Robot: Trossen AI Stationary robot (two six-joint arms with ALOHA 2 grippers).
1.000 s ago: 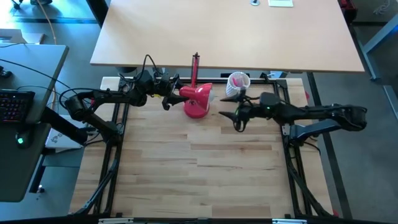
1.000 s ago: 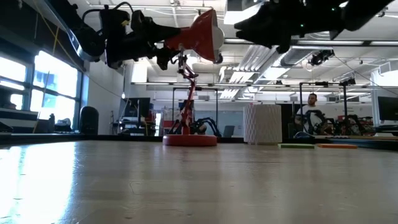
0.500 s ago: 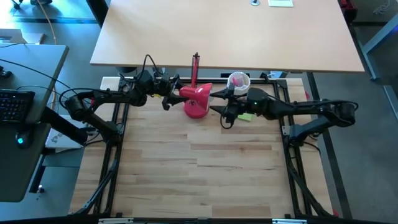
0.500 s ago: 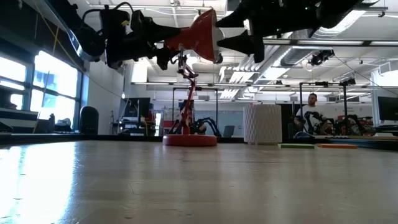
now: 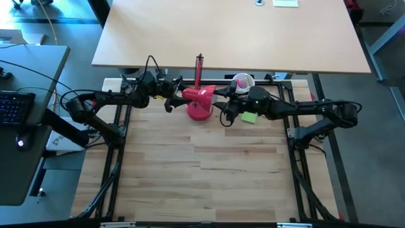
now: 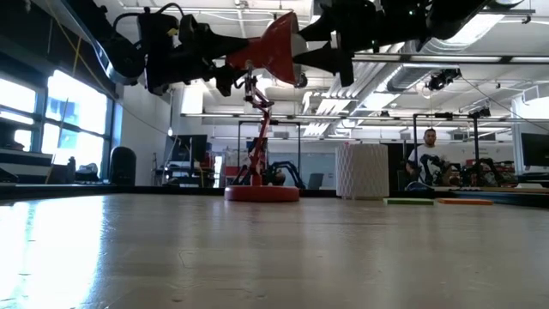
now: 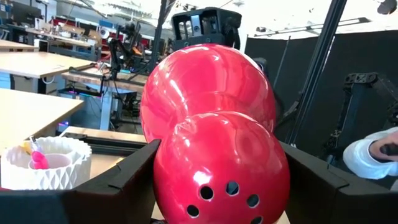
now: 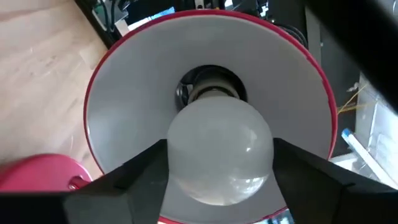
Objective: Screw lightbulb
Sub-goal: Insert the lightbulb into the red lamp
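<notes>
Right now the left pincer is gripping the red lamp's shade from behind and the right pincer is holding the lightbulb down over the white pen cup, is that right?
Not quite. The right pincer is closing around the lightbulb at the open mouth of the red lamp's shade, base in the socket, as the right wrist view shows. The white pen cup stands apart. The left pincer does grip the shade.

Your wooden plank surface sat on grey floor. Second pale desk stood behind it. Dark desk with keyboard was at your left. Low view: bright windows lit room's left side, exposed pipes and ducts ran under ceiling, person sat at far benches. Left wrist view: more work tables stood in background.
</notes>
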